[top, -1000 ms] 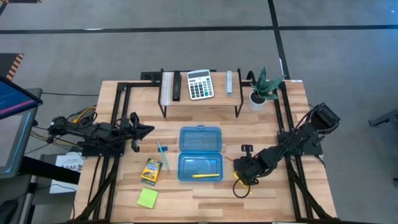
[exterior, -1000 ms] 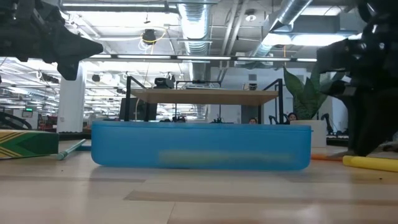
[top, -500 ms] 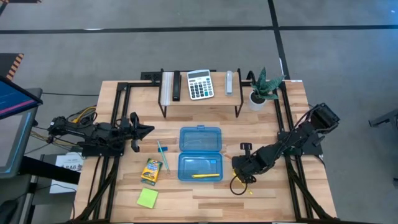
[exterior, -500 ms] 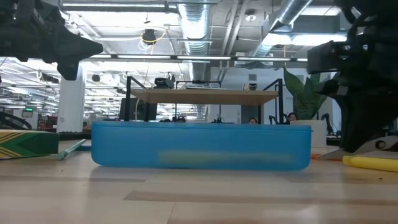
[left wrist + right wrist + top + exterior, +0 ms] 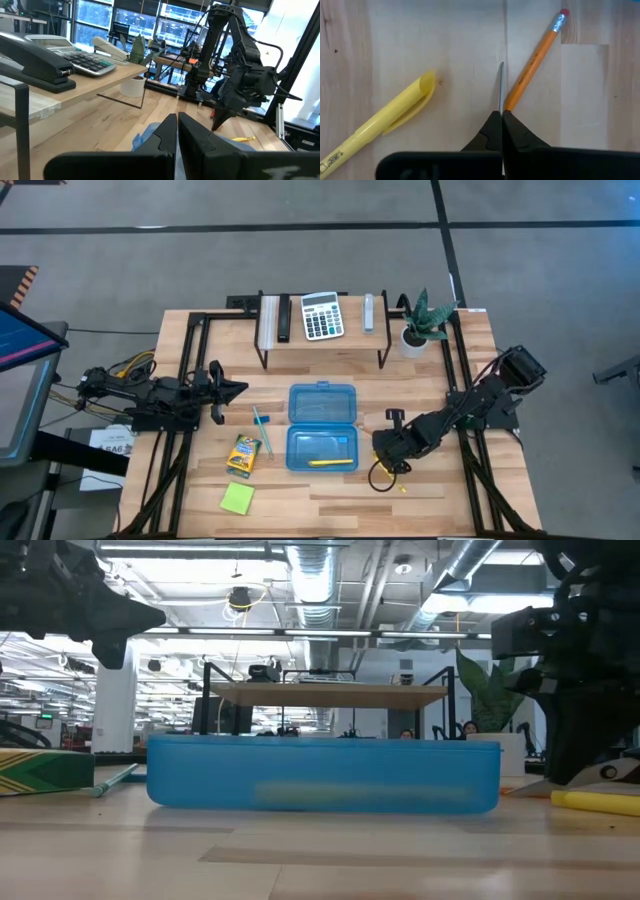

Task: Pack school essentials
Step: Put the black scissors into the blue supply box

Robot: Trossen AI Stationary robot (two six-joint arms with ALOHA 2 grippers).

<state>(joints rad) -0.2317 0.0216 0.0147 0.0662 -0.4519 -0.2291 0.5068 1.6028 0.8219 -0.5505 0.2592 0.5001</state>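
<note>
Just right of the blue case, the right end effector (image 5: 501, 125) is clenched on the scissors' thin metal blade (image 5: 501, 87), seemingly to lift them for packing.

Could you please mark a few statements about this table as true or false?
1. The calculator lies inside the blue case. False: it sits on the raised shelf.
2. The blue case is open, with a yellow item in it. True.
3. The right gripper is shut, with a thin metal blade between its fingertips. True.
4. The sticky-note pad rests on the crayon box. False: they lie apart on the table.
5. The left gripper is open. False: it is shut and empty.
</note>
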